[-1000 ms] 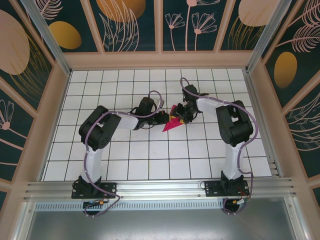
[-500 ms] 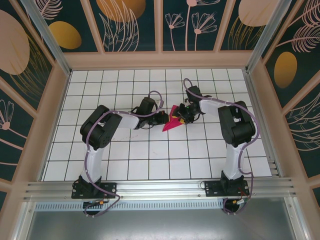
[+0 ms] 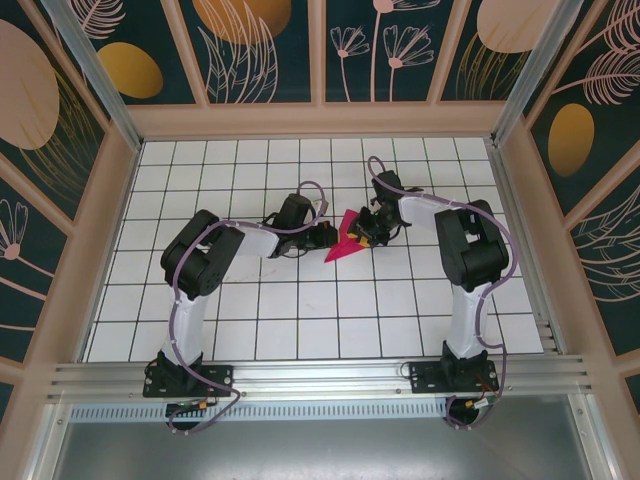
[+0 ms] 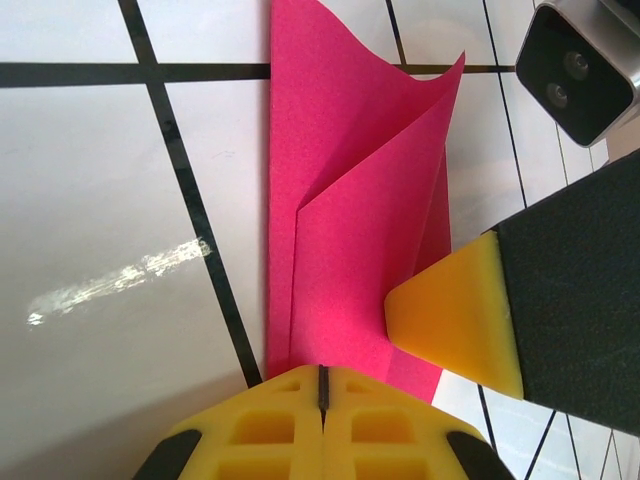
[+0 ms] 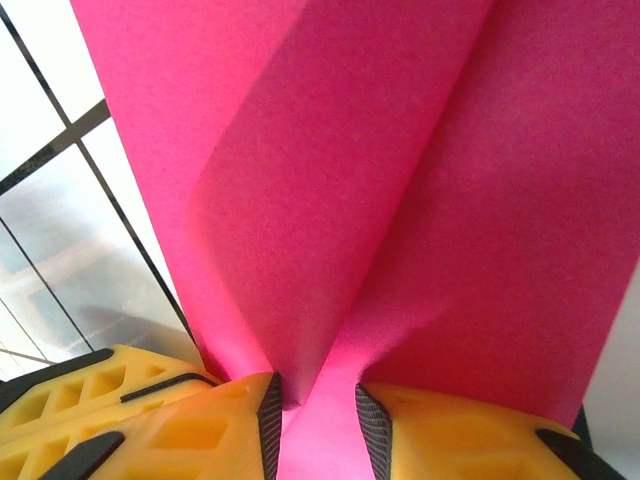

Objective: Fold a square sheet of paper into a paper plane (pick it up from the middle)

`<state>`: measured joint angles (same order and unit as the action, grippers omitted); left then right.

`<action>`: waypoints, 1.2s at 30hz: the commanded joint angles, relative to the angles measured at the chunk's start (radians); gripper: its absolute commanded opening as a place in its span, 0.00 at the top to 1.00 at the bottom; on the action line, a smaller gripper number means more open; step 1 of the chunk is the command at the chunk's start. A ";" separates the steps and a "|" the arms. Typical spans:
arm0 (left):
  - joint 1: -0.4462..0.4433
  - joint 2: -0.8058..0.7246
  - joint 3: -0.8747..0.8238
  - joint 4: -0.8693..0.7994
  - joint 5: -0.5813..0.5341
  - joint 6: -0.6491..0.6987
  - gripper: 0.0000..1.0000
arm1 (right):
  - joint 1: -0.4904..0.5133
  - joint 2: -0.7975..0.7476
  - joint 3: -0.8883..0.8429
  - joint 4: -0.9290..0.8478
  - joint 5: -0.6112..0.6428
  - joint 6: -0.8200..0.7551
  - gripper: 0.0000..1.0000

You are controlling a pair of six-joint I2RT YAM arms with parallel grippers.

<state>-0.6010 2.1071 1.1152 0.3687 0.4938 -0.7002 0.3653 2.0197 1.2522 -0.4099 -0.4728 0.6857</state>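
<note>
Two grippers meet over the half-folded pink paper (image 3: 343, 243) at mid-table.
The left gripper (image 4: 322, 400) is closed tight, as it was a second ago. The paper's near end runs under its tips, and whether it is pinched cannot be told. The paper lies on the same tiles of the gridded table (image 3: 300, 300) as before, one flap lifted. The right gripper (image 5: 318, 400) has narrowed its jaws to a slim gap astride a raised fold, and from above it hides the paper's far corner.

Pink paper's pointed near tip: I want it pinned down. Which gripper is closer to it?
Left. The left gripper sits at the left edge of the pink paper, just beyond that tip. The right gripper straddles a raised fold farther right and farther back.
</note>
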 commanded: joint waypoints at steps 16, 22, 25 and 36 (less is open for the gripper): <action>0.006 -0.071 0.012 0.003 -0.032 0.027 0.99 | 0.010 0.212 -0.049 -0.079 0.263 -0.025 0.61; 0.006 -0.074 0.009 0.025 -0.011 0.015 0.99 | 0.011 0.217 -0.055 -0.071 0.263 -0.017 0.58; 0.007 -0.060 0.013 0.020 -0.003 0.012 1.00 | 0.012 0.220 -0.056 -0.072 0.264 -0.016 0.58; 0.006 -0.009 0.046 -0.028 0.037 0.021 1.00 | 0.011 0.233 -0.058 -0.075 0.263 -0.008 0.63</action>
<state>-0.6010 2.0758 1.1336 0.3614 0.5014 -0.6857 0.3729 2.0403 1.2888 -0.4572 -0.4572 0.6861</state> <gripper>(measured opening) 0.069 0.368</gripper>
